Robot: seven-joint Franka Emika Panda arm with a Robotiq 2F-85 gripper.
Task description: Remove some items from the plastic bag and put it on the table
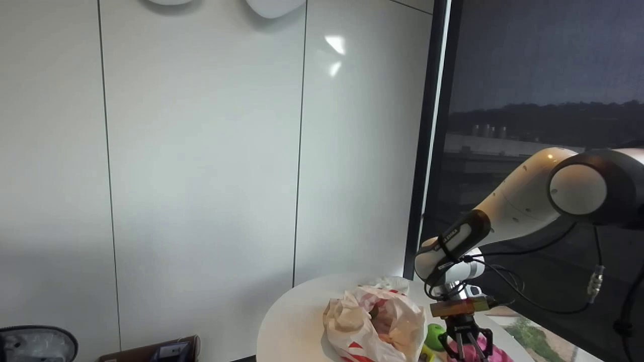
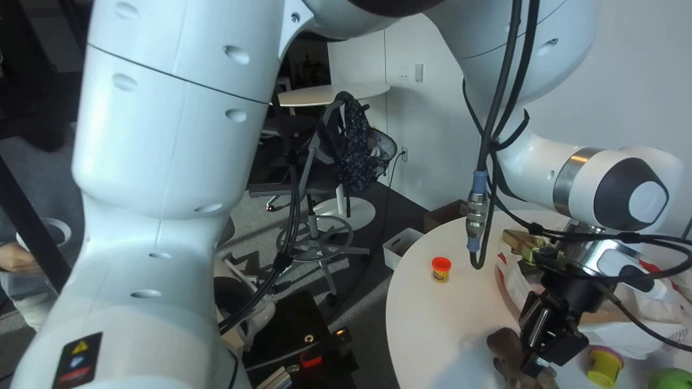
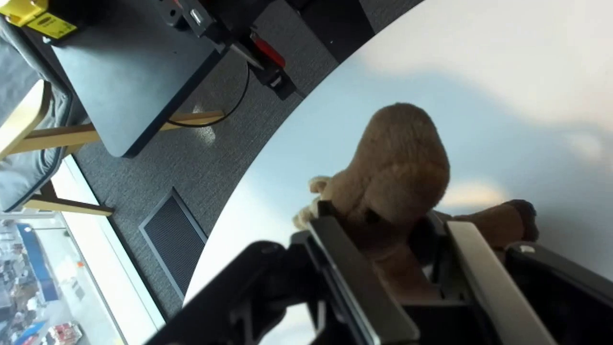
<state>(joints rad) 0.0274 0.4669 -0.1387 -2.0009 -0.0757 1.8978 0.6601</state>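
Note:
The white plastic bag [image 1: 352,332] with red marks stands open-topped on the round white table [image 1: 282,327]. It also shows behind my gripper in an exterior view [image 2: 616,337]. A brown plush toy [image 3: 402,163] with pale antlers lies at the table's edge area, also in an exterior view [image 2: 505,346]. My gripper [image 3: 380,218] points down with its fingers partly closed around the plush toy's head and neck, which fill the gap. It shows in both exterior views [image 1: 469,349] [image 2: 532,351], beside the bag. The plush toy's lower body is partly hidden by the fingers.
A yellow tub [image 2: 604,370] and a green round object [image 1: 434,336] lie between bag and gripper. A red-lidded yellow tub [image 2: 441,270] stands further along the table. A pink soft thing [image 1: 495,353] shows behind the gripper. The table's curved edge [image 3: 268,143] is close by.

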